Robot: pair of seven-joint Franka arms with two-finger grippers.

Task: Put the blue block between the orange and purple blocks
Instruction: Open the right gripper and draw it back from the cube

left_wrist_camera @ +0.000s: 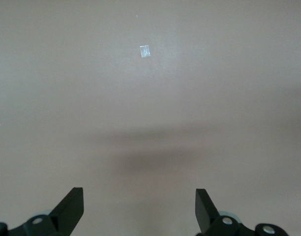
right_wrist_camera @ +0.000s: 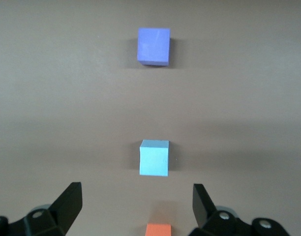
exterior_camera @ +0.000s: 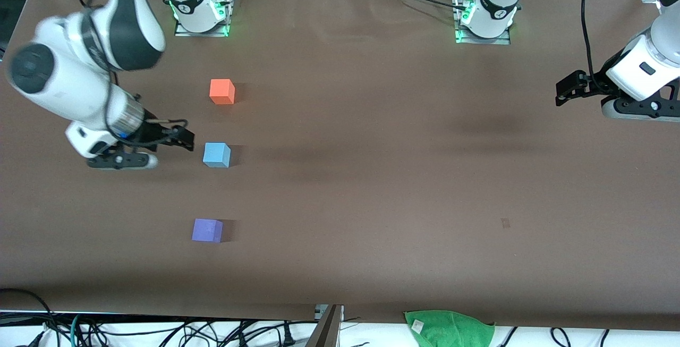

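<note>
While all three cubes sit in one line on the brown table (exterior_camera: 372, 177):
Small sky-blue matte cube (exterior_camera: 217, 154): between the bright orange matte cube (exterior_camera: 222, 91) and violet-purple matte cube (exterior_camera: 207, 230), apart from both.
Right gripper (exterior_camera: 183, 140): well above the table, fingers spread, empty.
Left gripper (exterior_camera: 566, 92): waits over bare table near its edge, fingers spread.

Bench (exterior_camera: 372, 177): plain brown. Blue block (exterior_camera: 217, 154): light sky-blue, far below the black right hand (exterior_camera: 183, 138). Orange block (exterior_camera: 222, 91): bright orange. Purple block (exterior_camera: 207, 230): violet. Cloth (exterior_camera: 449, 328): green.
</note>
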